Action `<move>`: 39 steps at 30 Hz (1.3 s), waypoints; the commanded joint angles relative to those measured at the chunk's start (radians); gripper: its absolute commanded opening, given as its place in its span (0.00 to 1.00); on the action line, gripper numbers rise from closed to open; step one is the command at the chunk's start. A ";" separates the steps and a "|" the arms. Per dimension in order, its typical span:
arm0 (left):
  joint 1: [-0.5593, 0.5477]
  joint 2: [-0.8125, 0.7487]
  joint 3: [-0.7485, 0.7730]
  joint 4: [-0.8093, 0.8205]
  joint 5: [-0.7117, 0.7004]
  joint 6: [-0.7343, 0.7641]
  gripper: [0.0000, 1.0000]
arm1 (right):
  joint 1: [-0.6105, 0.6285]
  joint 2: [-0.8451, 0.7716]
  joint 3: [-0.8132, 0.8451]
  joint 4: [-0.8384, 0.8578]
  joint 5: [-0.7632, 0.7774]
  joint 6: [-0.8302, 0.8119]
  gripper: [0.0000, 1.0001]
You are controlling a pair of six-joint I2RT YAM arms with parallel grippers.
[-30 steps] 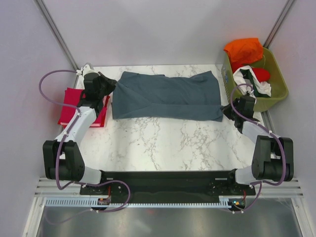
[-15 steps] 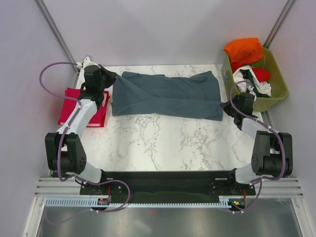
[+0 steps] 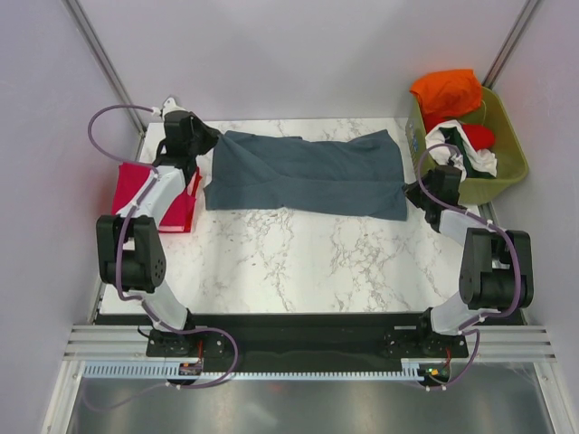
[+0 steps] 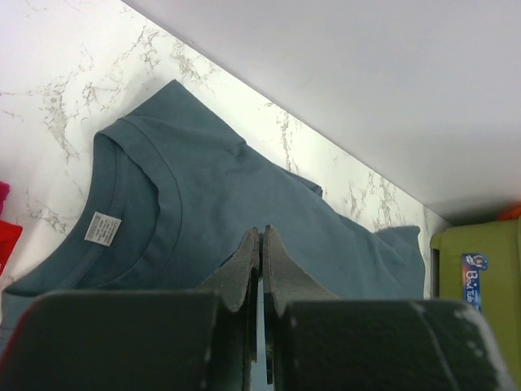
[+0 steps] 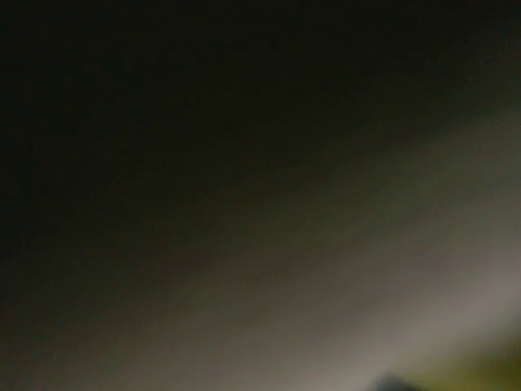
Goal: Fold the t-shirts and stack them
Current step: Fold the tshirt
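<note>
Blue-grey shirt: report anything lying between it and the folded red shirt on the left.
Nothing lies on the table between the blue-grey shirt and the red shirt. Only the left arm crosses that gap, with the left gripper shut at the shirt's collar end.

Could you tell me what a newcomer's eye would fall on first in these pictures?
Probably the slate blue-grey t-shirt spread across the far half of the marble table, with the left pincer shut on its collar end and the right pincer at the opposite edge. Then the orange t-shirt heaped on the olive-green basket at far right, and the crimson folded t-shirt at the left edge.
</note>
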 commanded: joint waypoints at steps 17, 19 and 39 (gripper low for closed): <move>0.001 0.292 0.285 0.036 0.123 0.009 0.02 | 0.043 0.040 0.037 0.030 0.063 -0.007 0.04; -0.001 0.315 0.308 0.037 0.124 0.006 0.02 | 0.046 0.035 0.038 0.025 0.064 -0.010 0.08; -0.039 0.000 0.132 -0.176 0.031 0.093 0.95 | 0.171 -0.376 -0.203 -0.094 0.224 0.027 0.50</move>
